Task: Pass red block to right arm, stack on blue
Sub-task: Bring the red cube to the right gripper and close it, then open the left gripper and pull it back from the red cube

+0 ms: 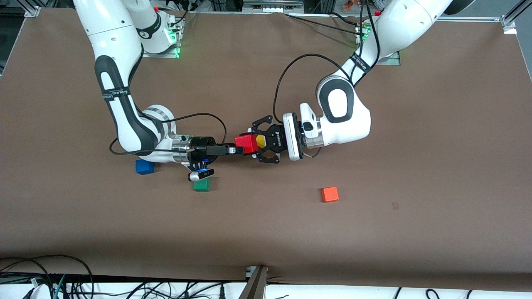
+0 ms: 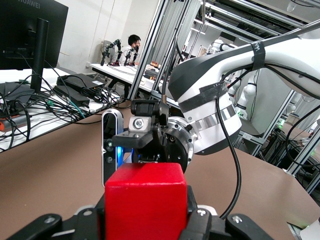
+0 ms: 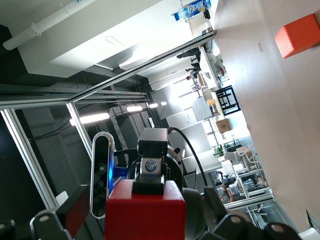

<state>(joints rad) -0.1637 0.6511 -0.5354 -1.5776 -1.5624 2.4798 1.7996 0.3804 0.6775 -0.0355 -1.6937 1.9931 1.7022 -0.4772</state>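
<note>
Midair, left claw (image 1: pixel 254 143) pinching red block (image 1: pixel 246 143) over middle of desk (image 1: pixel 415 145). Right claw (image 1: pixel 237 150) spread — slim fingers meeting block from right arm's end, not yet clamped. Blue block (image 1: pixel 144 166) on desk under right arm's wrist; green block (image 1: pixel 202 185) beside it, nearer front camera. Orange-red block (image 1: pixel 329 194) lies well apart, toward left arm's end.

Brown table (image 1: pixel 374 232) with blue (image 1: pixel 144 167), green cube (image 1: pixel 201 185), orange-red cube (image 1: pixel 329 194).

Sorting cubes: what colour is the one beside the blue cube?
Green; the front view shows it best.
</note>
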